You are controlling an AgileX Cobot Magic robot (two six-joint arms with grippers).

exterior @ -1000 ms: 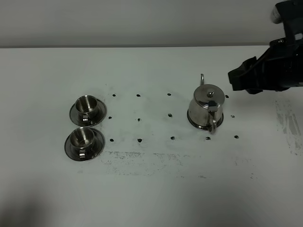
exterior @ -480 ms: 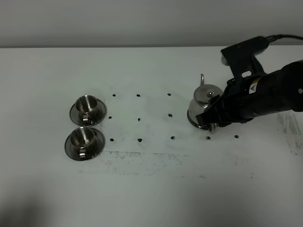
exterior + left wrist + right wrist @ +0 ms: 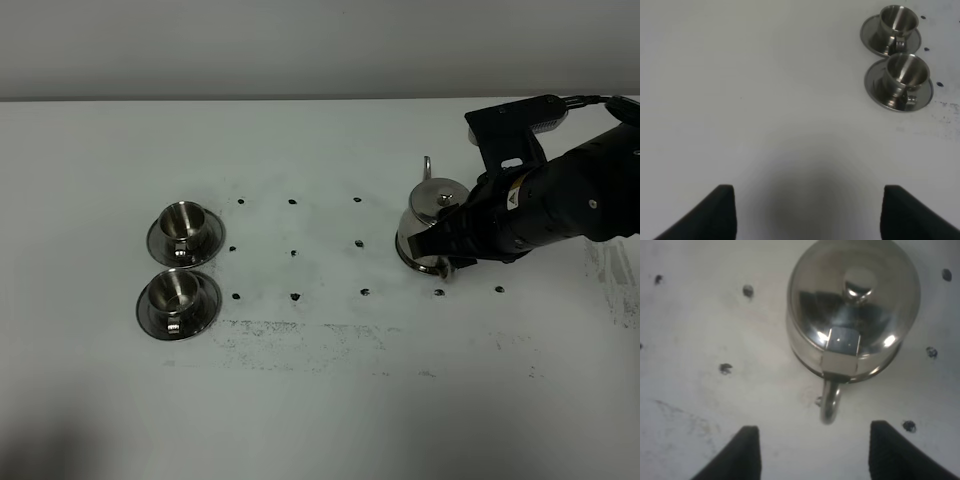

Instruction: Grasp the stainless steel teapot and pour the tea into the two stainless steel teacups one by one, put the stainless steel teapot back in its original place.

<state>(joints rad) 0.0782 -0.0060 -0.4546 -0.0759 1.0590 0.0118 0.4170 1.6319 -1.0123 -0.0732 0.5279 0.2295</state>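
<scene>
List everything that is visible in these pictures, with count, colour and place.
stainless steel teapot: one, shiny silver, right of the table's middle, handle toward the near edge
stainless steel teacups: two, shiny silver, left side, one behind the other
saucers: two, shiny silver, one under each teacup
dark dots: several, black, in rows between teacups and teapot
table: one, white, under everything
right gripper: one, black, open, just short of the teapot's handle
left gripper: one, black, open, above the table, teacups ahead

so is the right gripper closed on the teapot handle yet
No, the right gripper stands about half open in its wrist view, with the teapot handle untouched ahead of its fingers.
</scene>
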